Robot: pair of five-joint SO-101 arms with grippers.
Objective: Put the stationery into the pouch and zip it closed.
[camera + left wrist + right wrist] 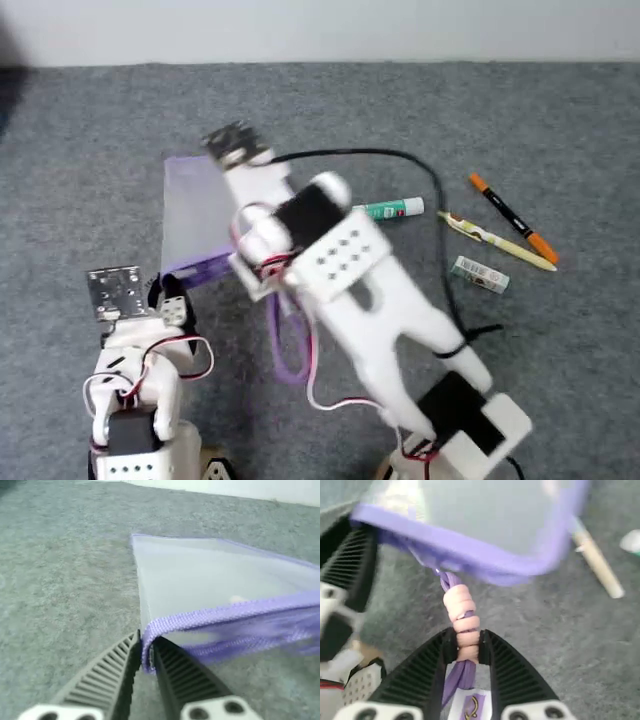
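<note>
I have the left gripper [146, 664] clamped on the purple-edged corner of the pouch [200, 575], which anchors it so the zipper has something to pull against. The right gripper [466, 650] is closed on the pink zipper pull [461, 611] and its purple cord. The pouch lies on the grey table [520, 120]. The green-capped tube [392, 209], orange pen [512, 217], yellow pen [497, 238] and small packet [480, 274] lie outside it, so I judge loading is not yet done
</note>
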